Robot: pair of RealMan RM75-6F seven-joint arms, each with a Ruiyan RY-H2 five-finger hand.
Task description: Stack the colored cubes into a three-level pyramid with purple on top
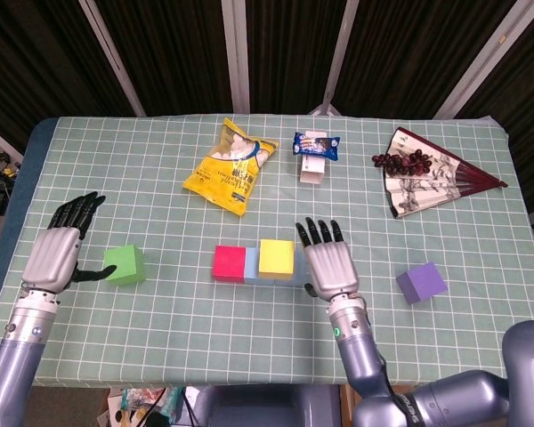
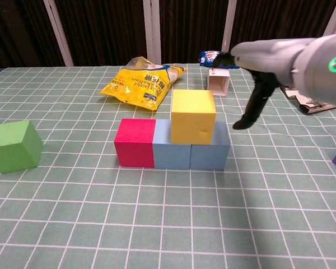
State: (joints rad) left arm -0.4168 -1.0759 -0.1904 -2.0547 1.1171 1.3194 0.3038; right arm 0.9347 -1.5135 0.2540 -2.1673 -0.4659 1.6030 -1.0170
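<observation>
Purple cube [image 1: 421,282] sits alone on the tabletop [image 1: 160,178] well right of the stack, where the yellow cube [image 2: 192,116] rests on the two blue cubes [image 2: 191,150] with the red cube [image 2: 135,142] touching their left end. Right hand [image 1: 328,264] hangs just right of the stack, fingers [image 2: 252,107] extended and holding nothing, probably clear of yellow so it can't be nudged. Left hand [image 1: 57,250] is beside the green cube [image 1: 125,264], empty as far as I can tell, thumb well above it; green looks like the second-level partner before purple caps it.
</observation>
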